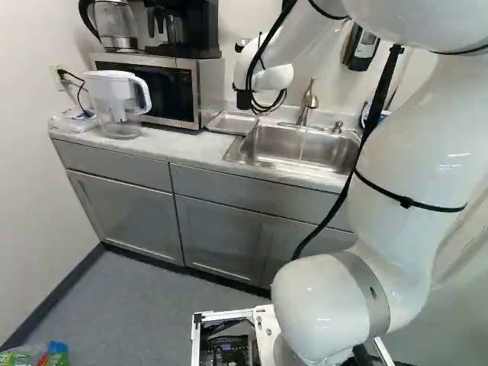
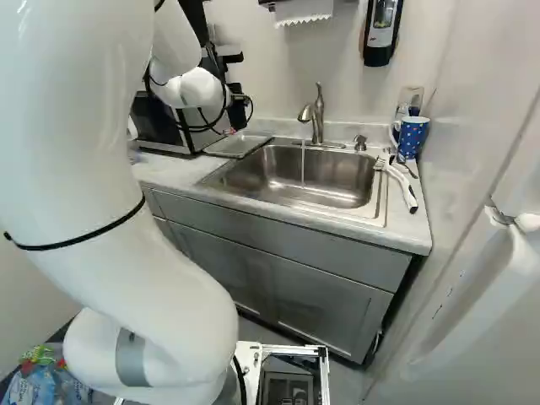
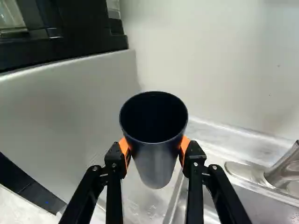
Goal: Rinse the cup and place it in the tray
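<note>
The jaws stood partly apart, closed on the dark cup (image 3: 155,161) with their orange pads (image 3: 124,146) against its opposite sides, holding it mouth upward in the air near the microwave (image 1: 171,91). The metal tray (image 2: 238,146) lay on the table (image 1: 171,149), beside the sink (image 2: 253,173), while water (image 2: 303,164) ran from the faucet (image 2: 317,118).

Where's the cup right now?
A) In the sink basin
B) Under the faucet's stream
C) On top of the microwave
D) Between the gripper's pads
D: the wrist view shows the gripper with an orange pad against each side of the cup.
</note>
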{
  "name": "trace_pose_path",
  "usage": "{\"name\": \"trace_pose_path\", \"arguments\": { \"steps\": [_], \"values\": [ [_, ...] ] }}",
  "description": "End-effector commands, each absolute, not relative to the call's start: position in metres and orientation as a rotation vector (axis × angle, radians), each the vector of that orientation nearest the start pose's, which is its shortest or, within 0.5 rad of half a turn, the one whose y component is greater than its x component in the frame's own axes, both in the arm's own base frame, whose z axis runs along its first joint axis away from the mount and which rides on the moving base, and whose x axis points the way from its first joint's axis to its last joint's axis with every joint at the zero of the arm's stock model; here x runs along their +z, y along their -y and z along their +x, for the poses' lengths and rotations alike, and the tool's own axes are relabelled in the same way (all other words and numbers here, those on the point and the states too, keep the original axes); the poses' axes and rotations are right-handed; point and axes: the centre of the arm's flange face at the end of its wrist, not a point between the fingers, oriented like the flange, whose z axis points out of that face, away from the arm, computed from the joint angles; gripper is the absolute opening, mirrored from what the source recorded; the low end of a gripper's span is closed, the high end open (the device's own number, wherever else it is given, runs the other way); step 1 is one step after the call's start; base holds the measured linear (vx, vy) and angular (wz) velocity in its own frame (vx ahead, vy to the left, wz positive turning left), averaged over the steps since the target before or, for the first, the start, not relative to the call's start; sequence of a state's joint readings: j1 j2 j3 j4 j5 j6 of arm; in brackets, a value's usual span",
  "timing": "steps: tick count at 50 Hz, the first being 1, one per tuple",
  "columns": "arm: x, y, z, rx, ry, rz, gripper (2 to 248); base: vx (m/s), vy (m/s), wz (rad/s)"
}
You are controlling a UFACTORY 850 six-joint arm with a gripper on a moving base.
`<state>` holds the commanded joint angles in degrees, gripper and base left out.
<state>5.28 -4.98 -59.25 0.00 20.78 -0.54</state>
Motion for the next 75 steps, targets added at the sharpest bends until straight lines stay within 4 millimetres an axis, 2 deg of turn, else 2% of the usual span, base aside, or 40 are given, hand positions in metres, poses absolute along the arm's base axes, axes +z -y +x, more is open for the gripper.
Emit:
{"name": "trace_pose_path", "arguments": {
  "steps": [69, 75],
  "values": [
    [0.531, -0.056, 0.567, -1.796, 0.135, -2.511, 122, 0.0, 0.0, 0.0],
    [0.531, -0.056, 0.567, -1.796, 0.135, -2.511, 122, 0.0, 0.0, 0.0]
  ]
}}
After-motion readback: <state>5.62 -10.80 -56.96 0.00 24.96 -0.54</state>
